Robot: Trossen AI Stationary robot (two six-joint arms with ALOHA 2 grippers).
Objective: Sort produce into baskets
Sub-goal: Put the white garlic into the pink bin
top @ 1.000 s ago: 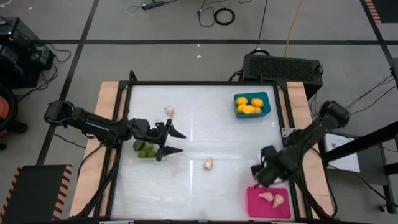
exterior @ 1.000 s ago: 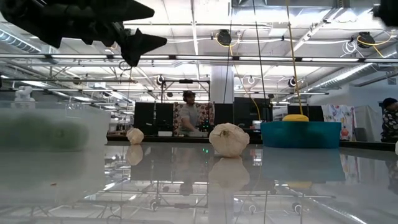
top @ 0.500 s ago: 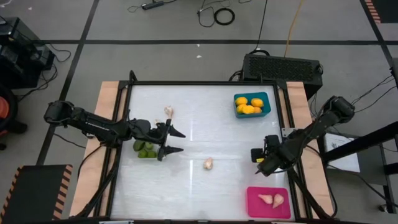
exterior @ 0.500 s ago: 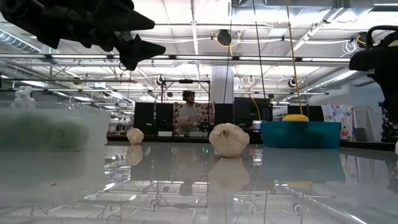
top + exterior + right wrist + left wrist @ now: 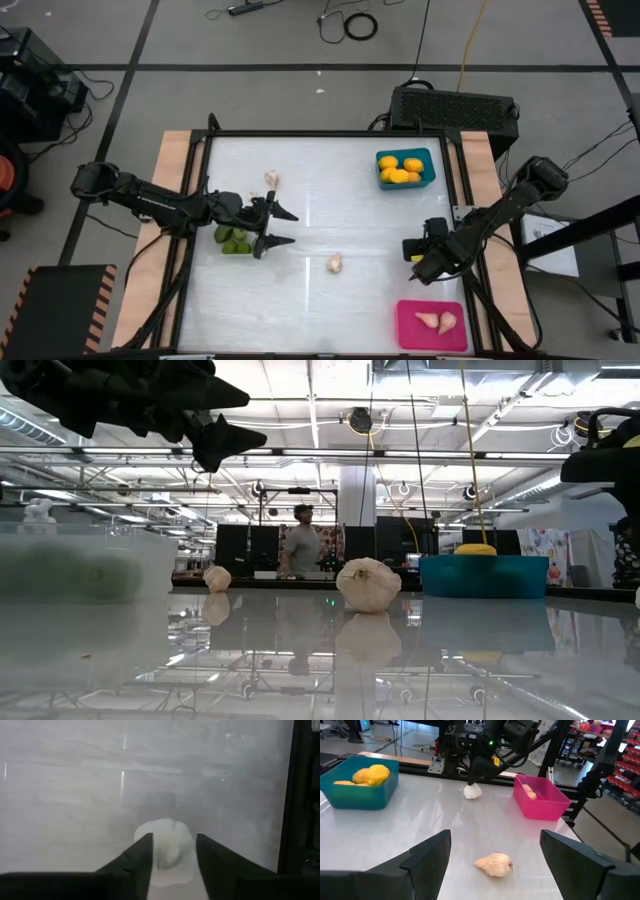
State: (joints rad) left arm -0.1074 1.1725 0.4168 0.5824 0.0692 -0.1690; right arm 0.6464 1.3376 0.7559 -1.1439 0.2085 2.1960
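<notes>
My right gripper (image 5: 420, 262) points down near the table's right edge and is closing over a pale garlic piece (image 5: 164, 846) that lies on the table. My left gripper (image 5: 278, 227) hovers open beside the clear basket (image 5: 226, 250) of green produce (image 5: 235, 240), touching nothing. Two more garlic pieces lie loose: one mid-table (image 5: 335, 263), one toward the far left (image 5: 271, 180). The teal basket (image 5: 430, 170) holds yellow produce (image 5: 400, 168). The pink basket (image 5: 410, 330) holds garlic pieces (image 5: 436, 321). My right gripper has the garlic piece just below its two fingers (image 5: 140, 857), which are not yet against its two opposite sides (image 5: 150, 845). The fingers come from above, pointing steeply down. The garlic's underside rests on the table (image 5: 472, 791).
The left wrist view shows the mid-table garlic (image 5: 493, 864) on the table ahead of my open left fingers, with the pink basket (image 5: 540, 800) and teal basket (image 5: 357, 790) beyond. A black frame borders the table (image 5: 452, 215). A person (image 5: 300, 545) stands in the room far behind.
My right gripper has moved from the pink basket's far edge toward the table's far edge and come down, then held still for the last half second. My left arm has kept still.
</notes>
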